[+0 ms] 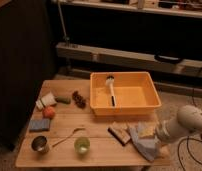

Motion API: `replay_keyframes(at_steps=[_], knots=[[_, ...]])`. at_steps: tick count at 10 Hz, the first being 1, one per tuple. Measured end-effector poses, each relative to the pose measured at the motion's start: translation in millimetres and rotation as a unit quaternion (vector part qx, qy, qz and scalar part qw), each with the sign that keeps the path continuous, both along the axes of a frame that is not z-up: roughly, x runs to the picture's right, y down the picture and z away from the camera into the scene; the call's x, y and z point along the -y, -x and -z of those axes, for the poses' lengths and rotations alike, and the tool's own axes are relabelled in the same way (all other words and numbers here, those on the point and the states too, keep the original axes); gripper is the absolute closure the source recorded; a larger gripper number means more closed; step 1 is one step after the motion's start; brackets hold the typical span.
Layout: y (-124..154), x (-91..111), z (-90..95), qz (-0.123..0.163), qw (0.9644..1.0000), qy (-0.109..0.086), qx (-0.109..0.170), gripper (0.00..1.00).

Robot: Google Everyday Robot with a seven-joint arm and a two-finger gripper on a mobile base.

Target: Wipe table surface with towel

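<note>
The table surface point(101, 127) is a pale wooden slatted top. The light blue-grey towel point(143, 144) lies bunched at its front right corner, wholly on the table top. My gripper point(155, 133) comes in from the right on a white arm point(190, 121) and is over the towel's right side. It does not hold the cloth.
A brown block point(119, 134) lies just left of the towel. An orange bin point(144, 100) with a brush point(111, 87) stands behind. On the left are a blue pad point(39, 124), an orange fruit point(49, 112), a metal cup point(40, 144), a green cup point(82, 145) and a spoon point(69, 136).
</note>
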State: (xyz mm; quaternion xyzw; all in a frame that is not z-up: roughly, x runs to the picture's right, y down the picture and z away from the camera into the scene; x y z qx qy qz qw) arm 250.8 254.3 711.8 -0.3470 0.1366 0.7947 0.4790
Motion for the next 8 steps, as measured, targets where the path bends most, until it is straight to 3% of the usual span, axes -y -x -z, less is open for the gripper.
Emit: replay_keyframes(at_steps=[5, 7, 8], knots=[[1.9, -0.4, 0.7, 0.003, 1.0, -0.001, 0.003, 0.35], [16.0, 4.5, 5.7, 0.049, 0.997, -0.053, 0.028, 0.35], [22.6, 9.3, 10.9, 0.078, 0.9931, -0.078, 0.041, 0.35]])
